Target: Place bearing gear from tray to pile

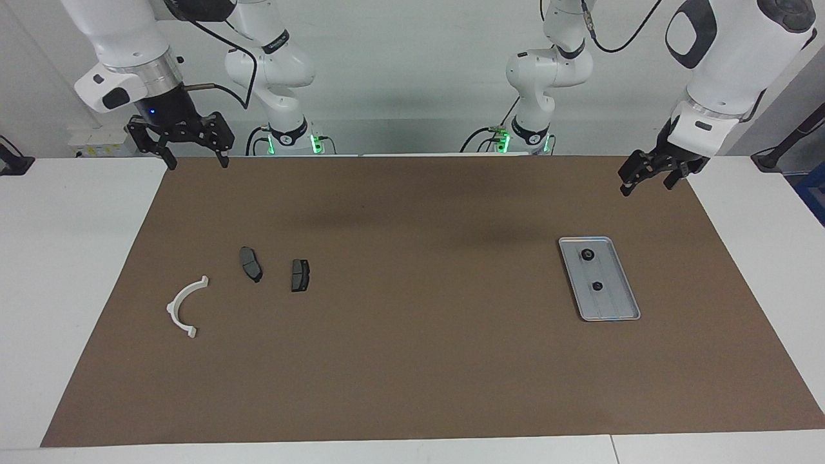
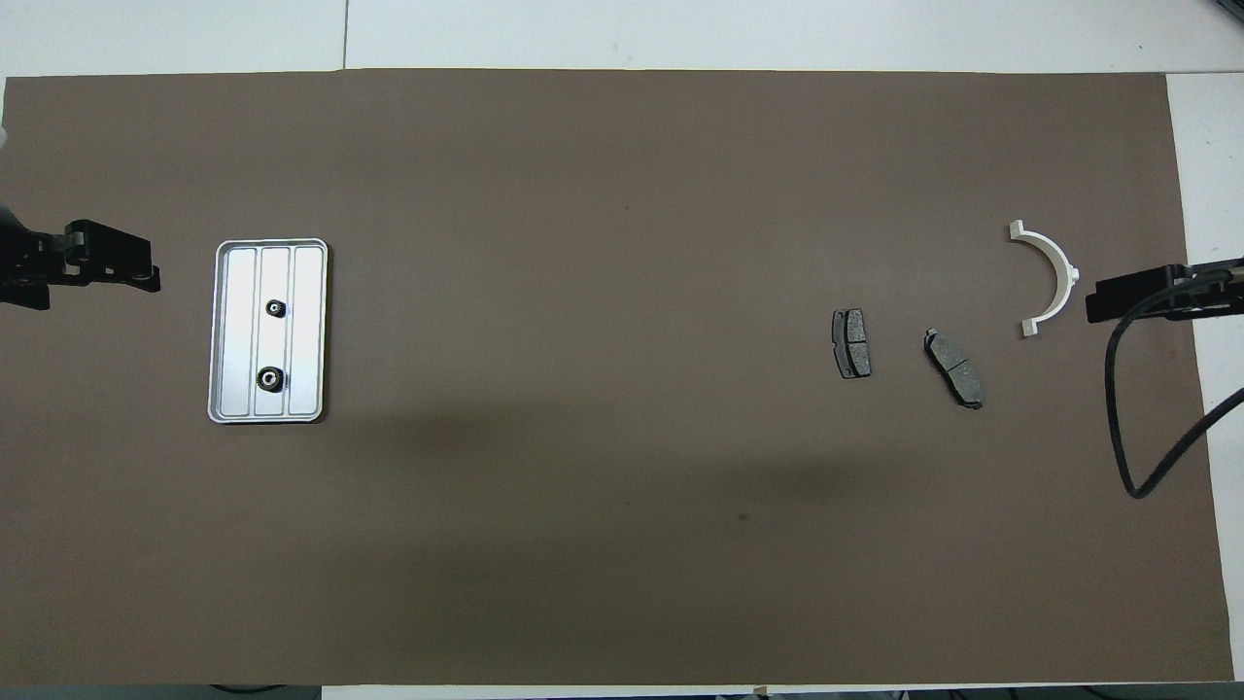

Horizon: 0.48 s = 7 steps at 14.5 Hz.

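Tray (image 1: 615,308) sits on the brown mat (image 1: 412,361) toward the left arm's end of the tabletop (image 1: 71,258). Two bearing gears in it, both along the middle rib channel: nearer gear (image 1: 587,255) and farther gear (image 1: 597,286), apart from each other, neither touching the rim. In the overhead view the farther gear (image 2: 276,308) is at 12 o'clock from the nearer gear (image 2: 269,379), with the tray rim (image 2: 221,331) around both.

Pile is toward the right arm's end: white half-ring bracket (image 1: 185,305), lying flat; dark plate (image 1: 251,263) and second dark plate (image 1: 300,275) side by side, not touching. In the overhead view the bracket (image 2: 1048,277) is at about 1 o'clock from the plate (image 2: 954,367), and the second plate (image 2: 851,343) sits at about 10 o'clock from that plate. All three loose, well apart from the tray.

Left claw (image 1: 648,179) hangs in the air over the mat edge at the left arm's end, waiting, holds nothing; fingers spread wide. Right claw (image 1: 193,158) hangs over the mat edge at the right arm's end, fingers spread wide, holds nothing.
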Available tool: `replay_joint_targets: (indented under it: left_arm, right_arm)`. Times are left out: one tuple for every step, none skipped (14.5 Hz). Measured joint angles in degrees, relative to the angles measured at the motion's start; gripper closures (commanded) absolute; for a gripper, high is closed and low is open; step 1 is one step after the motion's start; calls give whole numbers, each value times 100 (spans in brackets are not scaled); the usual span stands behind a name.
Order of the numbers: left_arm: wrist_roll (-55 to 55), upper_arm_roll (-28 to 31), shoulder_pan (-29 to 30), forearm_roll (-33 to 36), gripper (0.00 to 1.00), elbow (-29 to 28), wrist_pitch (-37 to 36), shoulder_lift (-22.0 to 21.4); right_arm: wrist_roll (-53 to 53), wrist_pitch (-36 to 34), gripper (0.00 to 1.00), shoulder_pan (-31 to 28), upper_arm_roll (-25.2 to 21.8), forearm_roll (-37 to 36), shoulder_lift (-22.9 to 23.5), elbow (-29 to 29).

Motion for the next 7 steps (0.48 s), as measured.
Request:
replay_joint_targets:
  left_arm:
    - [0,0,0,-1,0,0,0,0]
    - [0,0,0,-1,0,0,1,0]
    - [0,1,0,-1,0,0,11,1]
    - [0,7,1,-1,0,-3,35,0]
    - [0,15,5,-1,0,-23,115,1]
    - [0,27,15,-1,0,-71,259,2]
    - [0,43,23,-1,0,-165,470,3]
  right_arm:
    - [0,0,0,0,0,0,0,0]
    - [0,0,0,0,0,0,0,0]
    - [0,0,0,0,0,0,0,0]
    - [0,0,0,0,0,0,0,0]
    - [0,0,0,0,0,0,0,0]
    - [0,0,0,0,0,0,0,0]
    - [0,0,0,0,0,0,-2,0]
